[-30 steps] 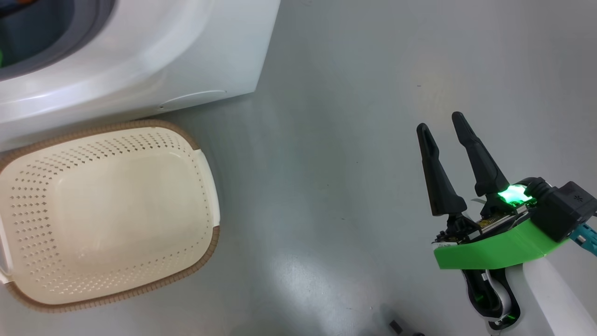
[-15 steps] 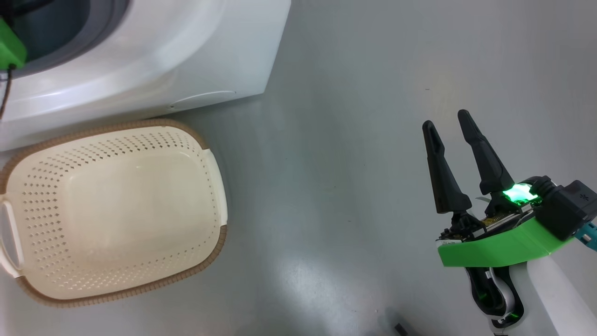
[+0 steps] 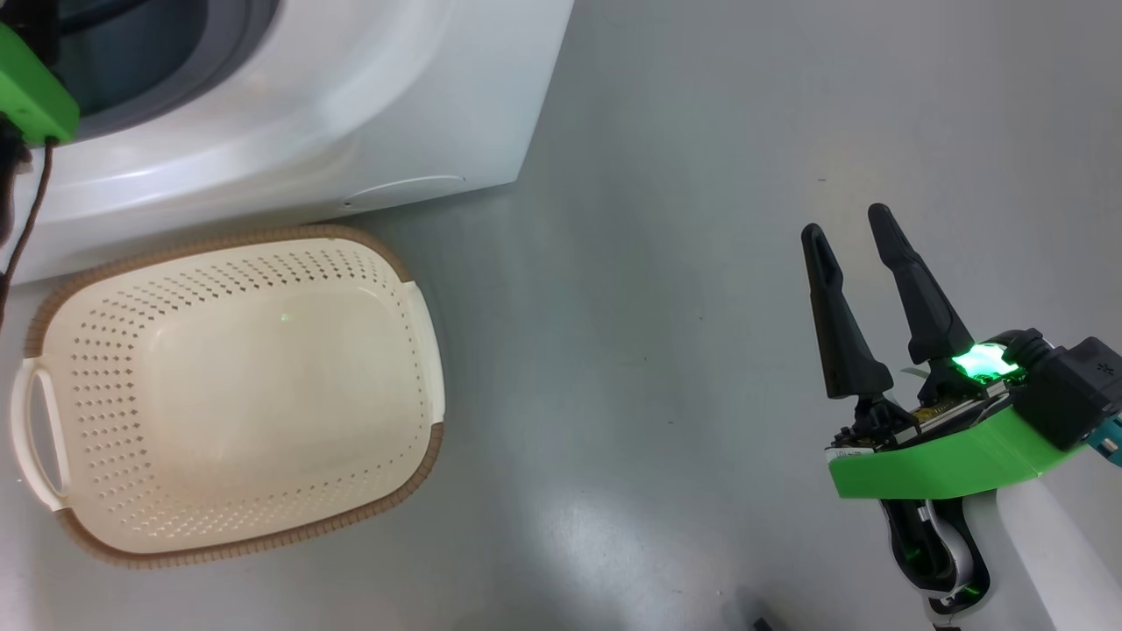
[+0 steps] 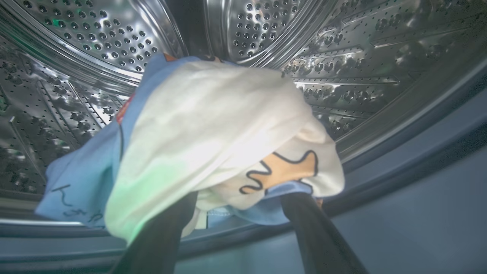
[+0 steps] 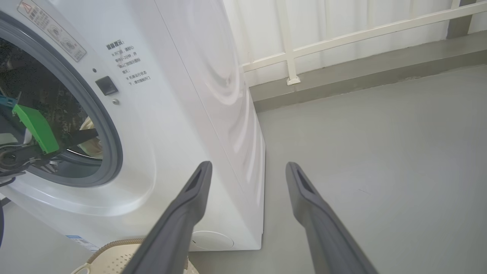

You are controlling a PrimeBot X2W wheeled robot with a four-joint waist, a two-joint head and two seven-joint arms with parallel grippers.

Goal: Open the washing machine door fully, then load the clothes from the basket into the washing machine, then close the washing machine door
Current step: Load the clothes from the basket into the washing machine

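The washing machine [image 3: 351,105] is seen ahead and to the left of the right hand [image 3: 844,221], with its round opening uncovered. The basket [image 3: 219,241] is set on the floor [image 3: 657,350] well to that hand's left, just beside the machine's front. The clothes [image 4: 213,125] are heaped inside the steel drum [image 4: 95,38], touching the fingertips of the left hand [image 4: 243,198], whose fingers are spread wide and are not pinched on them. The right hand is likewise spread wide, and nothing is gripped by it.
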